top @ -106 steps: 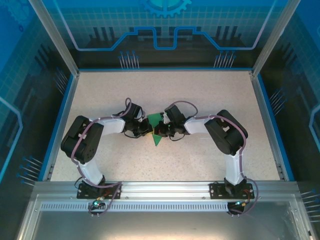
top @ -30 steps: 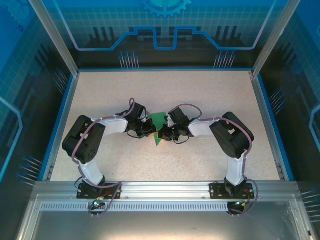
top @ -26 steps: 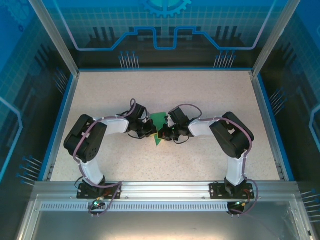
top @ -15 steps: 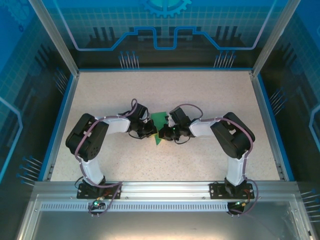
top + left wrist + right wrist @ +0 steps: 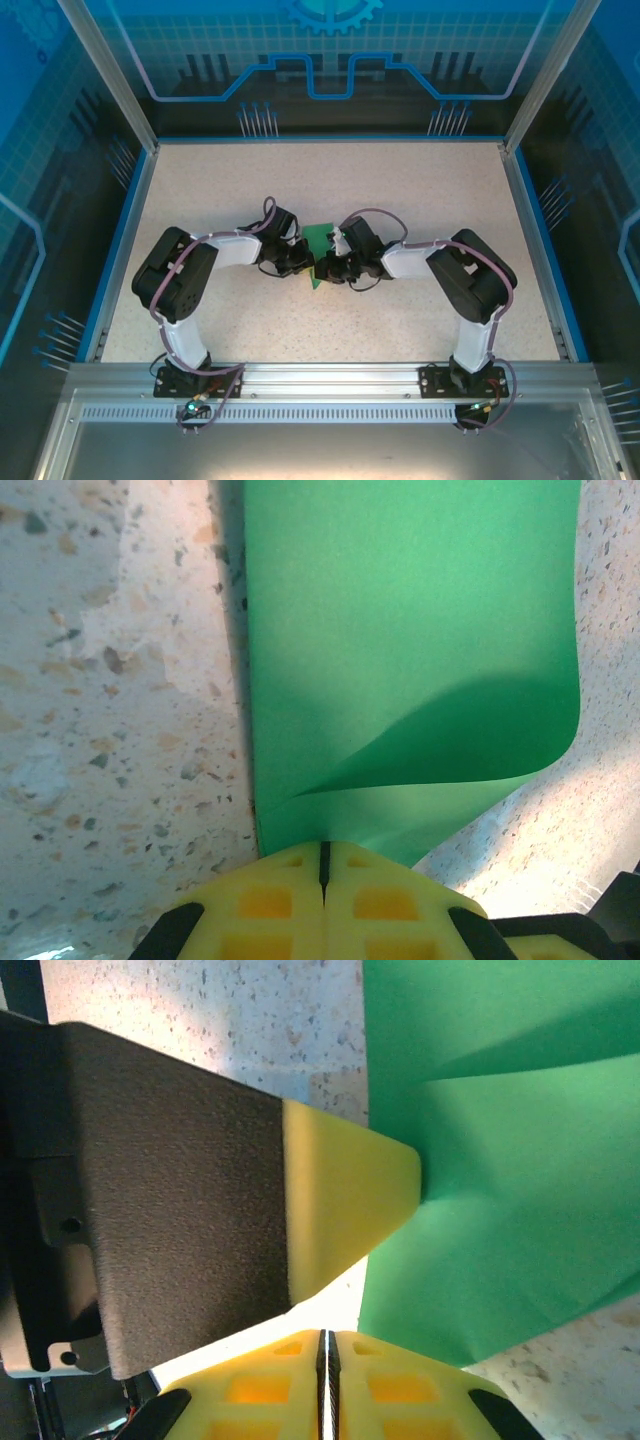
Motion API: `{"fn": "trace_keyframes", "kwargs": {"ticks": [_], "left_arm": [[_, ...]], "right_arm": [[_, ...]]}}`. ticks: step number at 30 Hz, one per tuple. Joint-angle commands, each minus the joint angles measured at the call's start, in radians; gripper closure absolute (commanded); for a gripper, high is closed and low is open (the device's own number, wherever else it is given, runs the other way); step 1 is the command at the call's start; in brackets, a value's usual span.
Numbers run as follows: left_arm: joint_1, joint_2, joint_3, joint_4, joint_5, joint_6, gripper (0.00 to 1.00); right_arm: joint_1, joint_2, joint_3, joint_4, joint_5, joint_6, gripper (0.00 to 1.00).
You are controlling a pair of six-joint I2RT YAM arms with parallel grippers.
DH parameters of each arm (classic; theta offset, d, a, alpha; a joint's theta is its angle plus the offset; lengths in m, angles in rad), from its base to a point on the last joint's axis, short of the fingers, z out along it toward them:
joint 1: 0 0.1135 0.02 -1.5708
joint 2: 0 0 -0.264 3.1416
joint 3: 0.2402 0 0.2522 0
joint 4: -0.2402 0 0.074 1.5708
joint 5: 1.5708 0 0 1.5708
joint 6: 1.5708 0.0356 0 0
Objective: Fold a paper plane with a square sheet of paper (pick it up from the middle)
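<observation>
The left arm (image 5: 222, 250) and right arm (image 5: 412, 260) wear white shells with bulky black joints; purplish cables (image 5: 365, 212) loop alongside; fingertips (image 5: 400, 882) are yellow and grid-hollowed.

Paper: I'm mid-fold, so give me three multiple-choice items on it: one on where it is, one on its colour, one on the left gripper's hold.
1. Where is the paper?
A) far left corner
B) middle of the table, between the left gripper and the right gripper
C) near right corner

2. What colour is it?
A) white
B) red
C) green

3. How does the left gripper stand?
A) wide open above the paper
B) shut on the paper's edge
C) shut, clear of the paper

Key:
1 B: the top view shows it between the two grippers at mid-table.
2 C: it is bright green in all three views.
3 B: the left wrist view shows the yellow fingertips pressed together, with the paper coming out from between them.
</observation>
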Motion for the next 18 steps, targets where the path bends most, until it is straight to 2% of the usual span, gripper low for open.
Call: {"fn": "trace_keyframes", "kwargs": {"ticks": [1, 11, 18], "left_arm": [[-0.005, 0.041, 0.001, -0.048, -0.076, 0.022, 0.95], [-0.007, 0.039, -0.001, -0.046, -0.076, 0.017, 0.94], [-0.008, 0.012, 0.002, -0.049, -0.075, 0.017, 0.87]], "right_arm": [[0.015, 0.037, 0.013, 0.019, -0.024, -0.012, 0.88], [0.020, 0.078, 0.029, 0.042, -0.043, -0.009, 0.88], [0.022, 0.087, 0.033, 0.042, -0.037, -0.006, 0.88]]}}
